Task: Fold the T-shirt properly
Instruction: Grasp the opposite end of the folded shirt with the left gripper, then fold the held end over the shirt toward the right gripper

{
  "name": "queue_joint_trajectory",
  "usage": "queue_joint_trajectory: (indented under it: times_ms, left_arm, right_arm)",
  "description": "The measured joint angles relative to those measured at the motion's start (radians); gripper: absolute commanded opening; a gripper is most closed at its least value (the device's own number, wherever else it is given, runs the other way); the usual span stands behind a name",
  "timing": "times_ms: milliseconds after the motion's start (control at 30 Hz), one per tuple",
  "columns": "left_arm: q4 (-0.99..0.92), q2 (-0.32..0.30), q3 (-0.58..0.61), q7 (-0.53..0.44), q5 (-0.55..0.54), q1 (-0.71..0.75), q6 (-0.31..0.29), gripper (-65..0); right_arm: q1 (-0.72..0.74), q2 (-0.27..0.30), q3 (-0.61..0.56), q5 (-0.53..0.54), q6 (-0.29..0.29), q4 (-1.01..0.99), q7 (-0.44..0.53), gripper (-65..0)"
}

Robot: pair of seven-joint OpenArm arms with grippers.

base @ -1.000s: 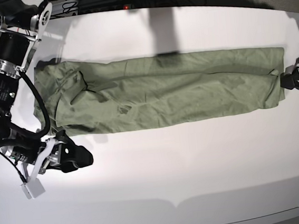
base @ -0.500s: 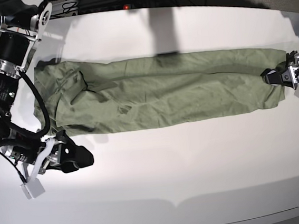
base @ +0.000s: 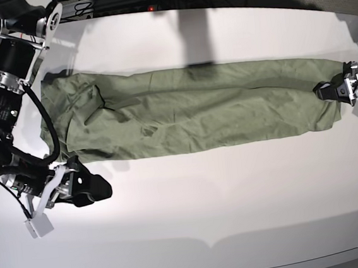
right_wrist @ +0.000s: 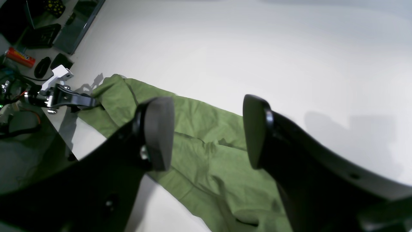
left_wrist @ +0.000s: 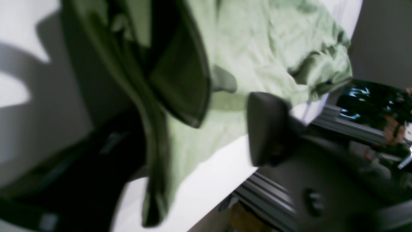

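White surface (base: pixel 235 192), T-shirt (base: pixel 189 111) lying across it as one long band – lengthwise fold looks done, crosswise folds left. Left pincer (base: pixel 328 90) sits at its hem end, grip too blurry to call. Right pincer (right_wrist: pixel 206 132) hovers apart, empty.

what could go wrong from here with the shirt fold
1. The left claw is at the very edge of the wrinkled sage-green T-shirt; a shallow bite may slip when lifted.
2. The right claw hangs open off the cloth, so the far end is unpinned and may drag.
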Motion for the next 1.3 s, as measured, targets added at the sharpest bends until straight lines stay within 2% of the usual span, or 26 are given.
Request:
queue_joint_trajectory:
  times_ms: [67,100,267,400,467,567,633,867,1067,1300]
  left_arm:
    - [-0.002,0.007,0.002,-0.019,0.012,0.003,0.008,-60.1]
    - [-0.003,0.008,0.003,-0.042,0.019,0.006,0.011,-65.0]
    - [-0.005,0.008,0.005,-0.120,0.023,-0.007,0.012,-65.0]
    - [-0.002,0.018,-0.015,-0.100,0.023,-0.061,0.013,-65.0]
    - [0.005,0.033,-0.042,-0.079,0.018,-0.089,0.013,-65.0]
    - [0.025,0.055,-0.082,0.010,-0.084,-0.103,0.011,-65.0]
    - [0.048,0.073,-0.093,0.050,-0.124,-0.100,0.011,-65.0]
    - [0.156,0.137,-0.093,0.053,-0.121,-0.098,0.011,-65.0]
    - [0.174,0.247,-0.093,0.058,-0.120,-0.095,0.011,-65.0]
    - [0.177,0.400,-0.093,0.056,-0.119,-0.022,0.011,-65.0]
  right_arm:
    - [0.000,0.000,0.000,0.000,0.000,0.000,0.000,-30.5]
    - [0.000,0.000,0.000,0.000,0.000,0.000,0.000,-30.5]
    - [0.000,0.000,0.000,0.000,0.000,0.000,0.000,-30.5]
    - [0.000,0.000,0.000,0.000,0.000,0.000,0.004,-30.5]
    - [0.000,0.000,0.000,-0.008,0.000,0.000,0.044,-30.5]
    - [0.003,0.000,0.000,-0.089,0.000,0.000,0.142,-30.5]
    - [0.011,-0.001,0.000,-0.148,0.000,0.000,0.148,-30.5]
    - [0.035,-0.003,0.000,-0.211,0.000,0.000,0.163,-30.5]
    - [0.042,-0.009,0.000,-0.214,0.000,0.000,0.174,-30.5]
    - [0.046,-0.008,0.000,-0.292,0.000,-0.001,0.200,-30.5]
